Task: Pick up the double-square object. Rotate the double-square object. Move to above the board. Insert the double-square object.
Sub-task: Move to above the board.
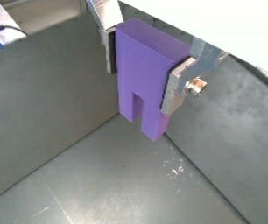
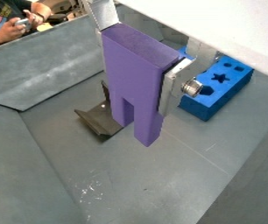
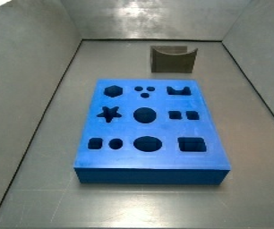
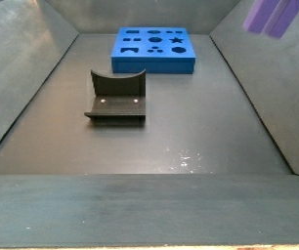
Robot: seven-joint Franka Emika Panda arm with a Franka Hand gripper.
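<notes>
Gripper clamped on double-square object, held aloft, clear of floor. Board at 12 o'clock in a side view; fixture at 9 o'clock.

board: bright blue slab, flat on the grey floor, centre to lower frame, dark cutouts (star, circles, squares, hexagon) on top | olive-grey U-shaped holder: upper centre-right, apart from the board | gripper: out of frame
</notes>
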